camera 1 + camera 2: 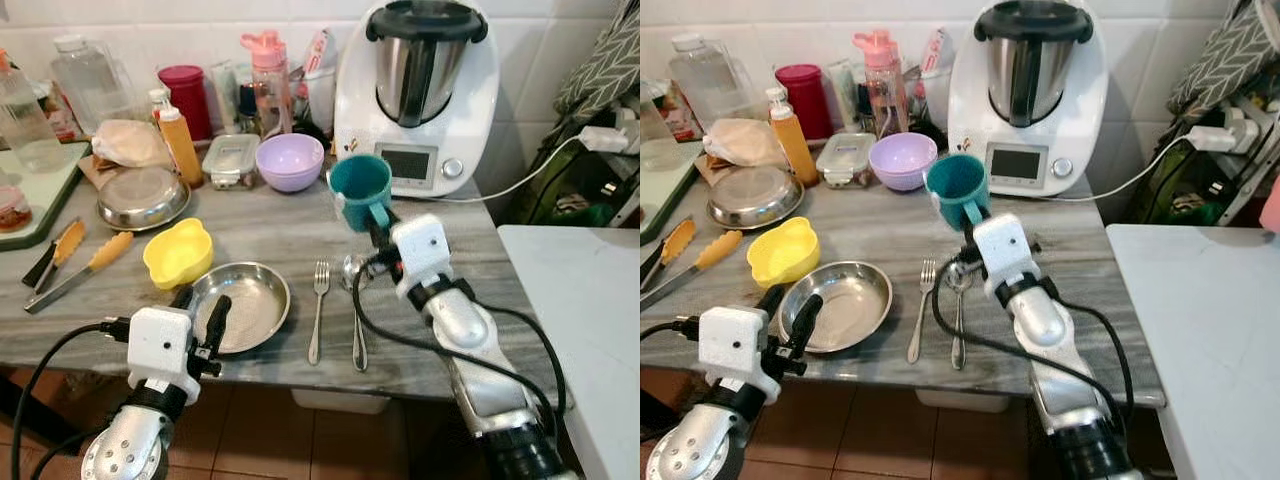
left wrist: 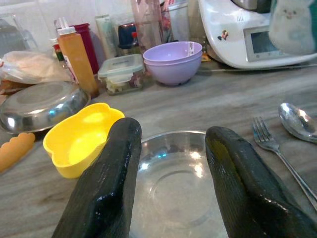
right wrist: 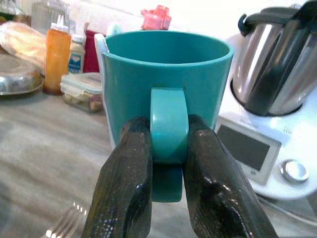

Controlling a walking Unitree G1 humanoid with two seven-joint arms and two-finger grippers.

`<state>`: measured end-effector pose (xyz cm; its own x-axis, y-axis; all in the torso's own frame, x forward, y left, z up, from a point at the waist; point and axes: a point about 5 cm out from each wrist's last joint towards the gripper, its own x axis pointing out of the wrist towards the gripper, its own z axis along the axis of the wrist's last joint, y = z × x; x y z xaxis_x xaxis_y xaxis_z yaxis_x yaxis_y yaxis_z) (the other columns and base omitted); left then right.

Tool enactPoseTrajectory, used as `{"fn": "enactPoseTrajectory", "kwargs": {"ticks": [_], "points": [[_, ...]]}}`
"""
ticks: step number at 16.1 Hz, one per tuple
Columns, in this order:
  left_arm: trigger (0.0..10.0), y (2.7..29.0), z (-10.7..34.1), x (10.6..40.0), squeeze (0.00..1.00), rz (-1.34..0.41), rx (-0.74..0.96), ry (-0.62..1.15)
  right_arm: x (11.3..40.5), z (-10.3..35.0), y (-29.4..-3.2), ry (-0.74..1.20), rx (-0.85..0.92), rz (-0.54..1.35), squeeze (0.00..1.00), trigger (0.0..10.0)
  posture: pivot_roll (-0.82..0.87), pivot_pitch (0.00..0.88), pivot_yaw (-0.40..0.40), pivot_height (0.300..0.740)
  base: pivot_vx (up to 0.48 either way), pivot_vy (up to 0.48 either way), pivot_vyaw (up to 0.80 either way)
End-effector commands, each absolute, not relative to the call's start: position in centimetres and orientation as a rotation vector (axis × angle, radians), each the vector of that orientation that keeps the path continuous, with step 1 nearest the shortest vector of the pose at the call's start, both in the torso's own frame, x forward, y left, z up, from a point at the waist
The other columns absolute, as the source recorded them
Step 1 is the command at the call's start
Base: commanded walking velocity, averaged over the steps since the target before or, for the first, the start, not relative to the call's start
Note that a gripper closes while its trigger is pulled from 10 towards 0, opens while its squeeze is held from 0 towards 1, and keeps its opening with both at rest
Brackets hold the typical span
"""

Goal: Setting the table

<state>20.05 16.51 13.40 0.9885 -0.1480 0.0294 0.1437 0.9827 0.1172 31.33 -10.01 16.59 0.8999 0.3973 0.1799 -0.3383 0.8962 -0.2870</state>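
Grey countertop [image 1: 270,225]: white kitchen machine [image 1: 415,95] at the back. Steel plate [image 1: 240,305] near the front edge; fork [image 1: 318,310] and spoon [image 1: 355,315] just beside it. Right gripper [image 3: 168,148] pinches the handle of the teal mug [image 1: 360,190] (upright, raised above the spoon). Left gripper [image 2: 171,173] hovers by the plate, fingers spread.

Pan [image 1: 243,305], fork [image 1: 318,310] and spoon [image 1: 355,310] — polished, reflective metal. Mug [image 3: 166,94] — smooth matt teal plastic. Counter [image 1: 280,230] — grey wood-grain, matt. Fingers [image 2: 106,191] — glossy black.
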Motion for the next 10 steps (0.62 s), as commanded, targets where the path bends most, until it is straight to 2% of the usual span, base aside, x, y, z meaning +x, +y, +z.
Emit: {"fn": "enactPoseTrajectory", "kwargs": {"ticks": [1, 5, 10], "points": [[10.0, 16.6, 13.7, 19.8, 0.00, -0.153, 0.128, -0.039, 31.8, 17.3, -10.0, -0.260, -0.251, 0.392, 0.00, 10.0, -0.10, 0.071, 0.045, 0.740, 0.000, 0.000, 0.48], [10.0, 16.8, 13.5, 19.3, 0.00, -0.132, 0.114, -0.014, 33.1, 18.0, -9.4, -0.271, -0.254, 0.414, 0.00, 10.0, -0.07, 0.081, 0.037, 0.740, 0.000, 0.000, 0.80], [10.0, 16.5, 14.0, 20.1, 0.00, -0.148, 0.099, -0.029, 34.0, 17.8, -8.3, -0.264, -0.241, 0.449, 0.00, 10.0, -0.05, 0.077, 0.034, 0.740, 0.000, 0.000, 0.80]]}}
